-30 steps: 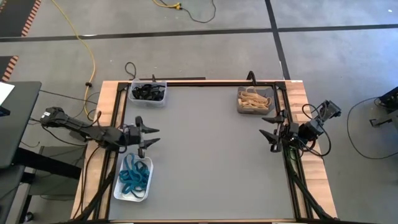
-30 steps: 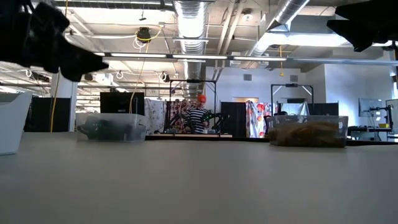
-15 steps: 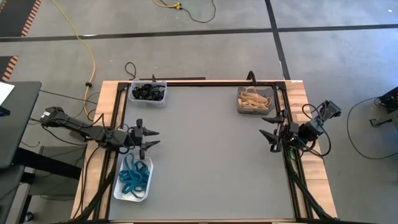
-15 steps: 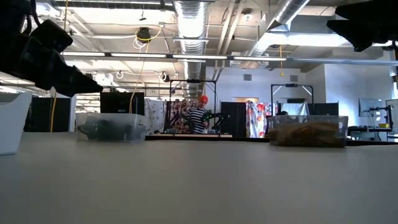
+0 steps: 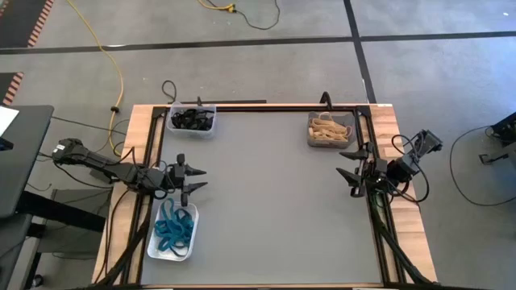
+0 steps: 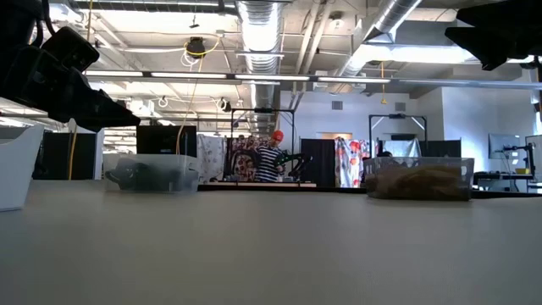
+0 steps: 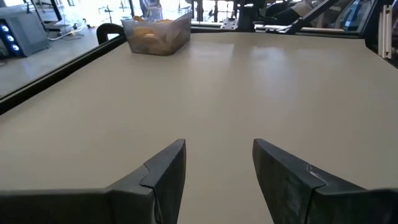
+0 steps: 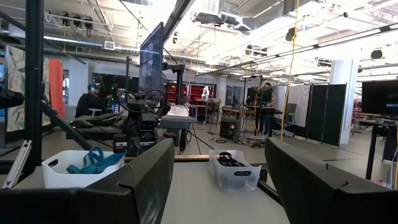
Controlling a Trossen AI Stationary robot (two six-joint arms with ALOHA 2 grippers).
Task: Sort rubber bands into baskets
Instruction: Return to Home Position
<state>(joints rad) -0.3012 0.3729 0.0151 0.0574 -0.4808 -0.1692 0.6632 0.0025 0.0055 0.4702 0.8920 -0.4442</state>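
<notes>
Rubber bands (image 5: 172, 227), grouped by colour, are held in baskets (image 5: 192, 134) at the table's (image 5: 274, 209) edges, wide surface being seen between the left gripper (image 5: 203, 178) and right gripper (image 5: 340, 163), both spread, empty.

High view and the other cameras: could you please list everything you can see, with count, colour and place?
table: one, grey top, wooden edges, centre.
clear basket: one, table's top-left corner in the high view.
black rubber bands: a heap, in the clear basket.
dark grey basket: one, top-right corner.
tan rubber bands: a heap, in the dark grey basket.
white basket: one, left edge, lower down.
teal rubber bands: several, in the white basket.
yellow cable: one, on the floor beyond the table.
people: at least two, one in a striped top, far back in the room, another seated in dark clothes.
left gripper: open, empty, just above the white basket.
right gripper: open, empty, at the right edge.
</notes>
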